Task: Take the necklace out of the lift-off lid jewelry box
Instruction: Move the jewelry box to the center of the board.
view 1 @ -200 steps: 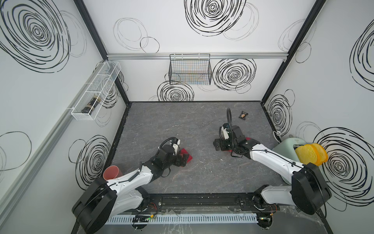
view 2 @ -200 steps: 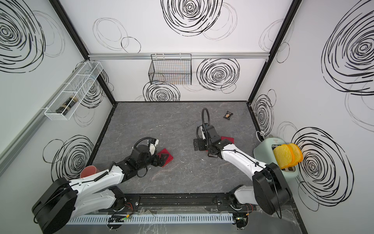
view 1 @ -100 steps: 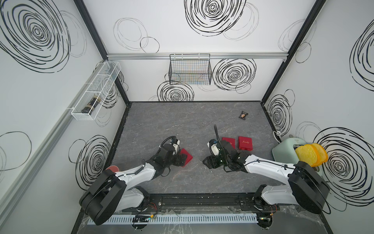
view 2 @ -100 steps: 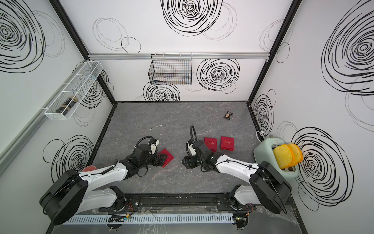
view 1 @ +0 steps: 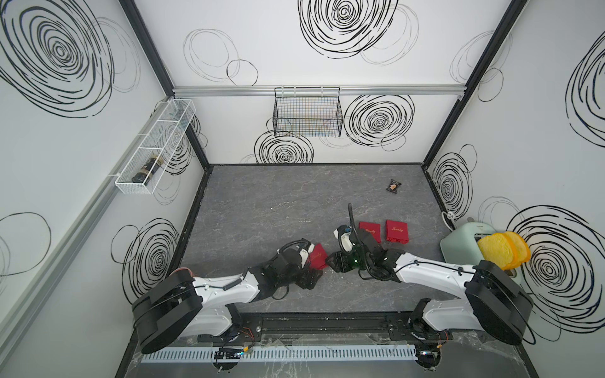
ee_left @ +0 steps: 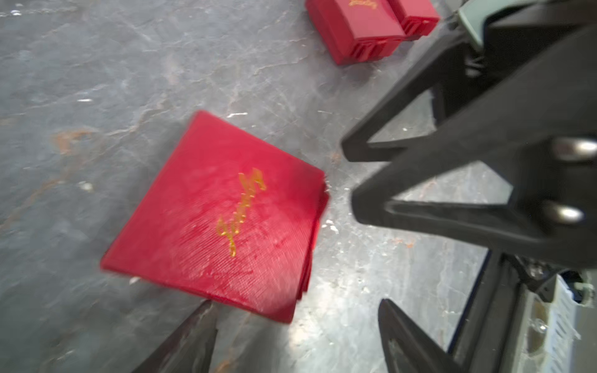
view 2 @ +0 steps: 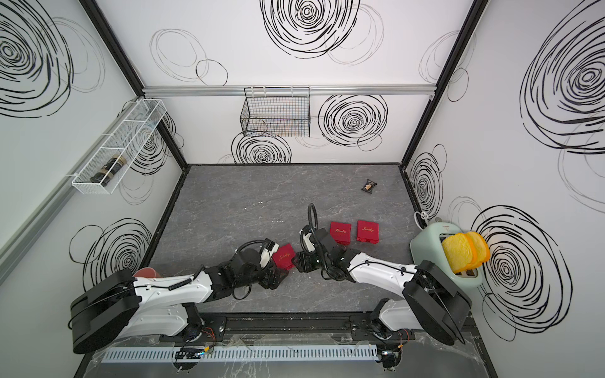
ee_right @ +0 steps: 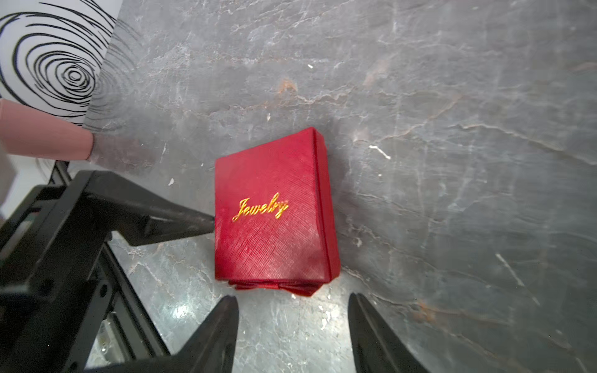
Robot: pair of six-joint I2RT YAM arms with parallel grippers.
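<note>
Flanks the closed jewelry box (ee_right: 271, 213) with left gripper (ee_left: 295, 306) and right gripper (ee_right: 292, 297), tips just beside it, jaws parted, holding nothing.

We are seeing the red box (ee_left: 223, 222) smeared by blur in the left wrist view, its gold lettering (ee_left: 242, 213) unreadable, two other boxes (ee_left: 365, 32) running off the edge, the pink cup (ee_right: 42, 135) cut off in the right wrist view, the dark packet (view 1: 394, 186) too small to identify.
</note>
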